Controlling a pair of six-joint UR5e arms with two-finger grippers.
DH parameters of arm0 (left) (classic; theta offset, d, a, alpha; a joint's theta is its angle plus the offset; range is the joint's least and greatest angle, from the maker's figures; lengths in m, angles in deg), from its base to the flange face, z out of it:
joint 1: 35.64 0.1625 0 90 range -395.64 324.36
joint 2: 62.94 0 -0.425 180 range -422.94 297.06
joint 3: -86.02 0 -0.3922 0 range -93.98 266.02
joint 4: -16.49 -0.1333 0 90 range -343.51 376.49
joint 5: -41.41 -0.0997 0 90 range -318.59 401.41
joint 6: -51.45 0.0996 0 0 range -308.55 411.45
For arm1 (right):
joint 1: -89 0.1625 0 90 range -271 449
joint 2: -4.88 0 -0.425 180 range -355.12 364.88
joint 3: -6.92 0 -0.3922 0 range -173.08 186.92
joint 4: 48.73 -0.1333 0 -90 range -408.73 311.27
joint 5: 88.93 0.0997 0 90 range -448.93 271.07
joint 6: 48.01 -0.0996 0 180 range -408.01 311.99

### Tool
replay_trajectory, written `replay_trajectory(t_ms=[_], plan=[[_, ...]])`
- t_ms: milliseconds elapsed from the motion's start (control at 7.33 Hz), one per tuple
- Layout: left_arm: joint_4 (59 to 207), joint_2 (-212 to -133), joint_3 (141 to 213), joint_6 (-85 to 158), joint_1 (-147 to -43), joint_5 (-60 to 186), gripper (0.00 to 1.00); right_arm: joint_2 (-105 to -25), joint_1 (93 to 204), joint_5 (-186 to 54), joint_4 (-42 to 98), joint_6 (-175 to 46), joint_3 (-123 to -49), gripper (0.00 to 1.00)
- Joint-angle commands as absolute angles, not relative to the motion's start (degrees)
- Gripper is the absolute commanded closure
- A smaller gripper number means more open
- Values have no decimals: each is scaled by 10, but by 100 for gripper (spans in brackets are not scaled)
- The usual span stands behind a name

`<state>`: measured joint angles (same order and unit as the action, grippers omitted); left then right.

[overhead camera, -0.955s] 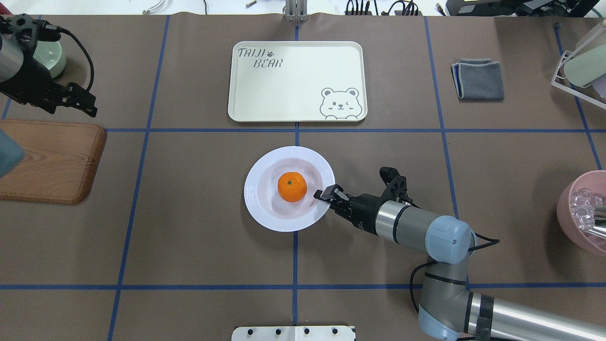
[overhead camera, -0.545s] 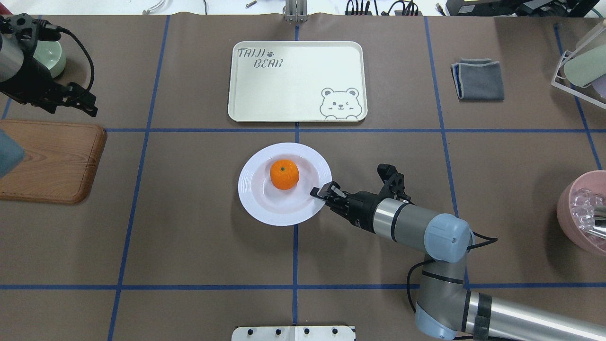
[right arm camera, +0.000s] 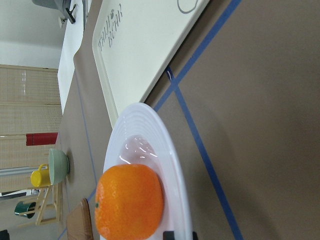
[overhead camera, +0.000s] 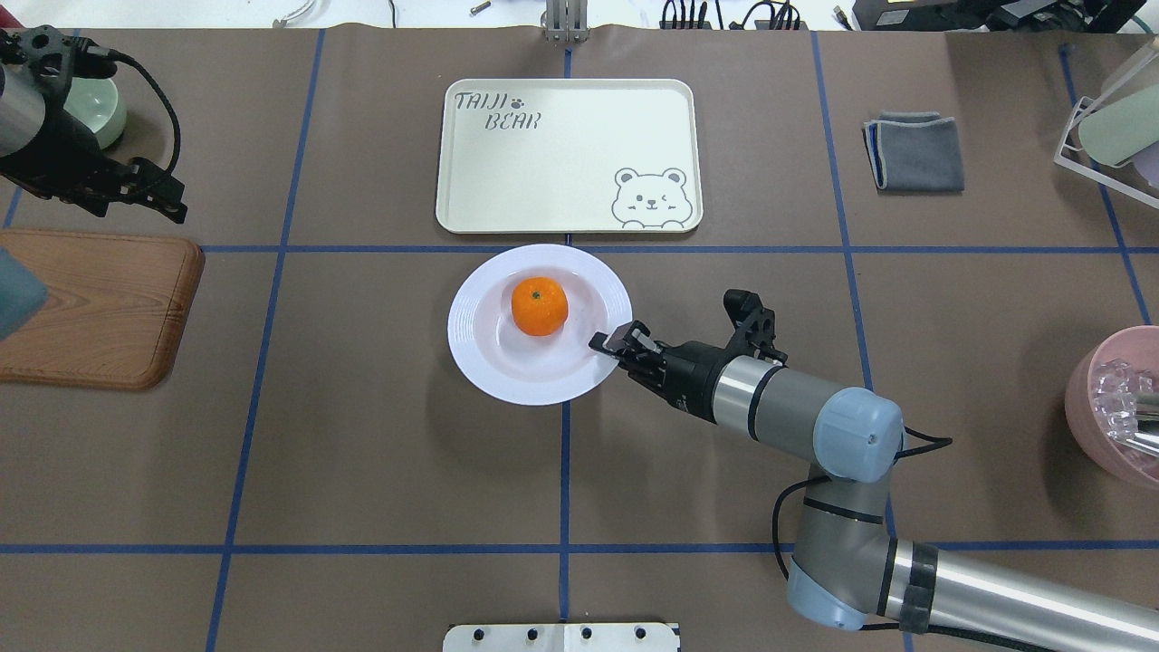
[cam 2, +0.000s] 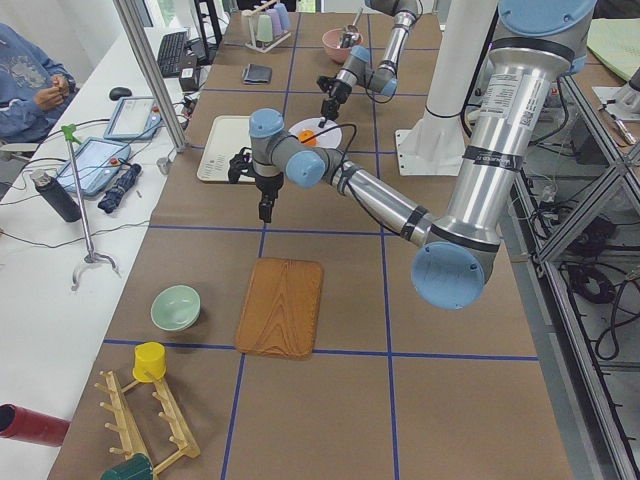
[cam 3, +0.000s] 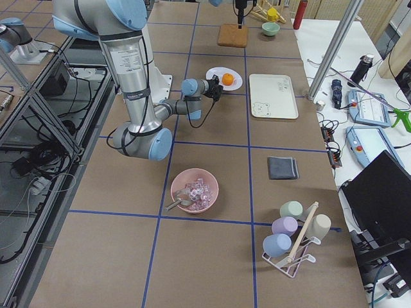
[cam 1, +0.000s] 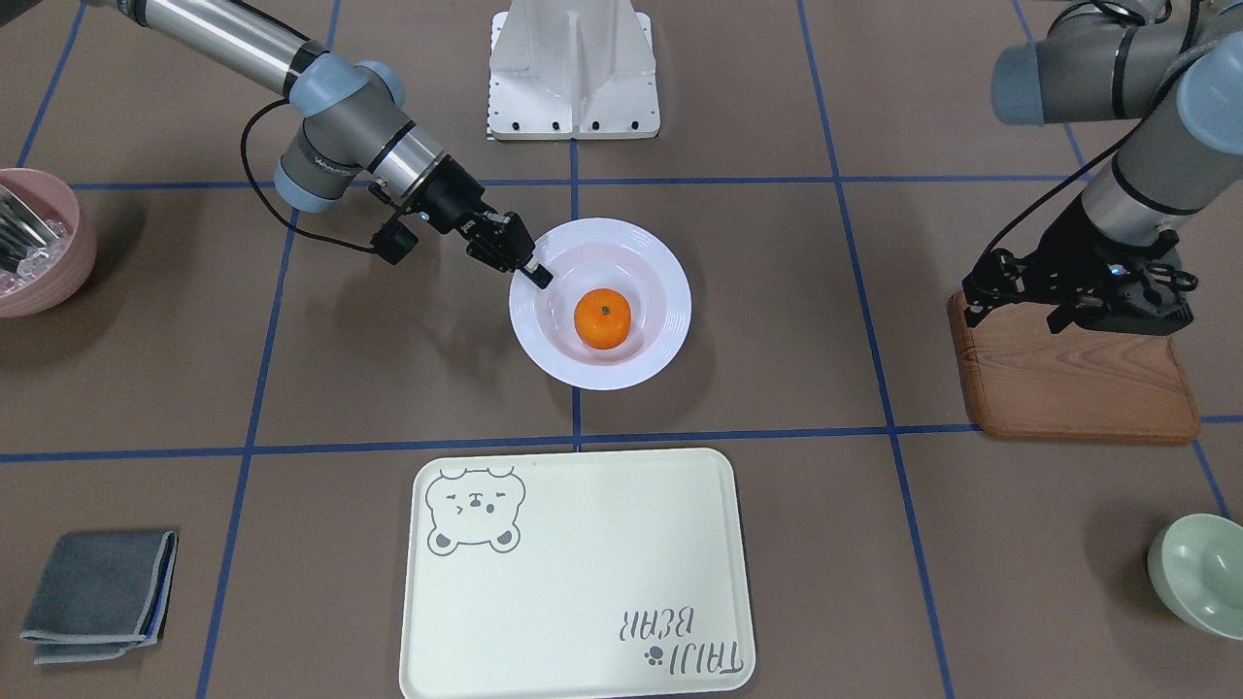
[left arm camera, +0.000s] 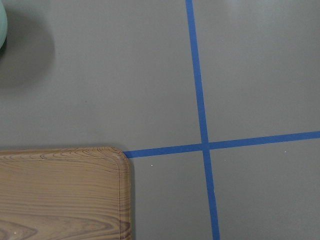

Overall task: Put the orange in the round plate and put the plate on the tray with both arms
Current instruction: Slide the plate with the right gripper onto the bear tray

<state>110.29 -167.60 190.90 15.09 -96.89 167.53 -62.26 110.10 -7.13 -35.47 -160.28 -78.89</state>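
The orange (overhead camera: 540,306) (cam 1: 602,317) lies in the well of the white round plate (overhead camera: 489,362) (cam 1: 670,291). My right gripper (overhead camera: 608,344) (cam 1: 537,275) is shut on the plate's rim, on the side nearest the robot's right. The plate's far rim is just short of the cream tray (overhead camera: 561,172) (cam 1: 573,582), which has nothing on it. In the right wrist view the orange (right arm camera: 130,200) fills the lower left, with the plate (right arm camera: 150,130) and tray (right arm camera: 145,50) beyond it. My left gripper (overhead camera: 136,195) (cam 1: 1117,316) hangs open over the far corner of the wooden board, holding nothing.
A brown wooden board (overhead camera: 90,308) lies at the table's left, with a pale green bowl (overhead camera: 100,113) beyond it. A folded grey cloth (overhead camera: 914,152) sits right of the tray. At the right edge stand a pink bowl (overhead camera: 1087,398) and a cup rack (overhead camera: 1114,118).
My right gripper has carried the plate with the orange away from the robot and slightly left, towards the tray. The left arm has barely moved.
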Motion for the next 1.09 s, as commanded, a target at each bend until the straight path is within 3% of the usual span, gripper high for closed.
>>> replay_trajectory(t_ms=[0, 545, 955], plan=[[1103, -1675, 1912, 151, -969, 1675, 3, -591, 1149, -73, -335, -1601, -754, 100], [1105, -1676, 1915, 152, -977, 1669, 3, -477, 1240, -71, -288, -1644, -582, 100], [1106, -1655, 1942, 158, -987, 1668, 3, -404, 1244, -113, -216, -1766, -540, 99]])
